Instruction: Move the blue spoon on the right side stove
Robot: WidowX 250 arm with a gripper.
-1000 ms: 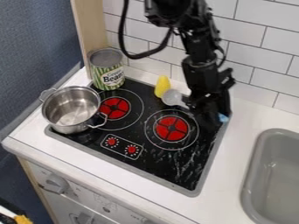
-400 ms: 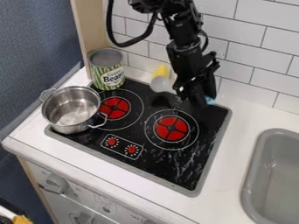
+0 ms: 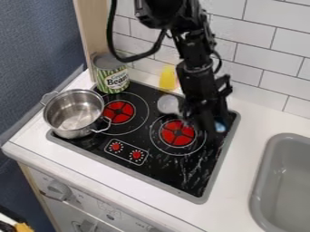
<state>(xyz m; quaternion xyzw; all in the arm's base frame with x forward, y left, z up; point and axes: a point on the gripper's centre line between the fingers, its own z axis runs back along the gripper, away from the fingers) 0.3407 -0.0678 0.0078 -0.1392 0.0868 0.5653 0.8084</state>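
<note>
Blue shows at the far end of the grey-bowled spoon (image 3: 168, 104), which the black two-finger gripper (image 3: 201, 121) pinches between its tips, right of the frame's centre. Since the last picture the two have shifted down the frame together, from the stove's back edge to the red round burner (image 3: 178, 133) on the right; likely the spoon is being brought over its spot, and lowering and letting go remain. The glossy black stove (image 3: 163, 168) has pale scuffs and a matt grey rim. Left of centre are a shiny, round steel pot (image 3: 75, 132) with looped handles and a green-striped cylindrical can (image 3: 112, 78); a smooth yellow object (image 3: 167, 78) stands above the spoon's bowl.
</note>
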